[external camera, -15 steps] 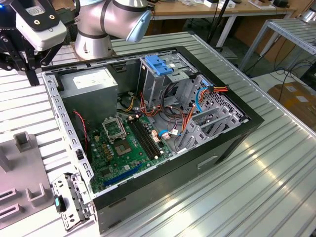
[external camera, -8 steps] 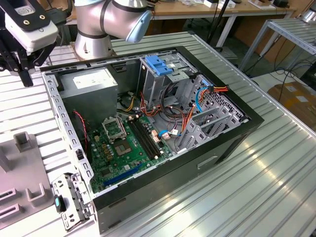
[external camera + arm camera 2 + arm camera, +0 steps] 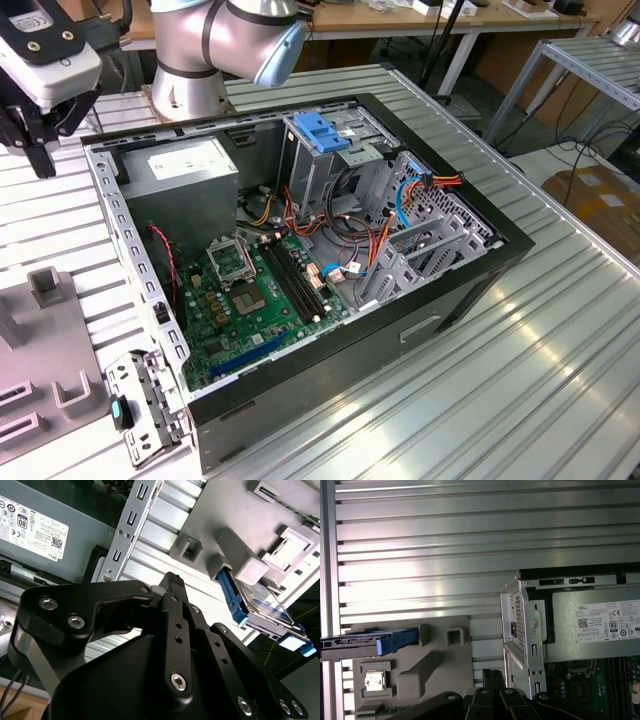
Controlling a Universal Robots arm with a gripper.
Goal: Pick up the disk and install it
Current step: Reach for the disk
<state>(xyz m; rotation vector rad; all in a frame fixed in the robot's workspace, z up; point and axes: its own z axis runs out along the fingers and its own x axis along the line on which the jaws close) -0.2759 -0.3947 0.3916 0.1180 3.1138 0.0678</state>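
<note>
Disk (image 3: 367, 642) stands on edge in grey holder plate (image 3: 462, 660) on ribbed table (image 3: 470, 540), long axis along the ribs. Gripper (image 3: 491, 680), upper left in exterior view, closed on nothing. Disk lies to one side, open case (image 3: 525, 625) to the other.

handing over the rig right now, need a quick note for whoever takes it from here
The gripper is shut and empty, over the ribbed metal table, between the open black computer case and the grey fixture plate.
Disk: the silver-grey hard drive with blue plastic rails stands on edge in a holder on that plate, outside the case, untouched.
Done: nothing that shows.
Left: pick up the disk and install it in the case.
</note>
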